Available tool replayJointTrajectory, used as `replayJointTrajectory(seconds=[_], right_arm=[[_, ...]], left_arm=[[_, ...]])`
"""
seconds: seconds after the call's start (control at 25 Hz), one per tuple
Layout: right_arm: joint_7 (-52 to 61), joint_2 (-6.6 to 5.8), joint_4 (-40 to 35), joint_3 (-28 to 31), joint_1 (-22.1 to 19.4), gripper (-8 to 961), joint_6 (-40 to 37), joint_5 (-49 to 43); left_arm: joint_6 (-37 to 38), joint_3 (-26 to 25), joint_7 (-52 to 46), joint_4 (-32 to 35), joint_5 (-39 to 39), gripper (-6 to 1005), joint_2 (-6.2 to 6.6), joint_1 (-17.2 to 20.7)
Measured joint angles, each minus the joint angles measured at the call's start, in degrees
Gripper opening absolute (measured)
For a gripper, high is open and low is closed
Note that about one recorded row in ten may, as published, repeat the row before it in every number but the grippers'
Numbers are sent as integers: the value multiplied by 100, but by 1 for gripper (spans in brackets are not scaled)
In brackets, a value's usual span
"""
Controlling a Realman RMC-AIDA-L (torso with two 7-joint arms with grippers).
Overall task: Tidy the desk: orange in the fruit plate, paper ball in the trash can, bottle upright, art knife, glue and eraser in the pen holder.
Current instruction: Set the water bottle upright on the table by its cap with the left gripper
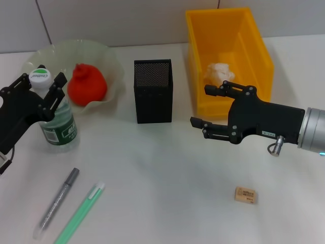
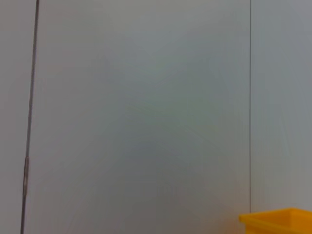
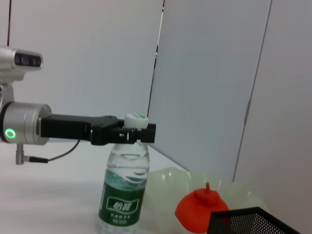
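The bottle [image 1: 60, 119] stands upright on the desk [image 1: 167, 173] at the left, in front of the fruit plate [image 1: 114, 66]. My left gripper [image 1: 40, 87] is closed on the bottle's neck under the white cap. The orange [image 1: 86, 85] lies in the fruit plate. The paper ball [image 1: 218, 73] lies in the trash can [image 1: 256, 46]. My right gripper [image 1: 199, 105] is open and empty, near the front edge of the trash can. The eraser [image 1: 246, 194] lies at the front right. The right wrist view shows the bottle [image 3: 124, 190], left gripper [image 3: 132, 134] and orange [image 3: 200, 209].
A grey pen-shaped tool [image 1: 59, 202] and a pale-green stick [image 1: 81, 212] lie side by side at the front left. The wall stands behind the desk. The left wrist view shows only wall and a corner of the trash can [image 2: 278, 222].
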Motion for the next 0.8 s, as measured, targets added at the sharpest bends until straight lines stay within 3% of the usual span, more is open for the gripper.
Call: replayJointTrajectory(seconds=[0.8], right_arm=[[2, -1, -34, 2, 43, 768, 92, -90]], left_arm=[[-20, -127, -2, -146, -4, 449, 1, -97]])
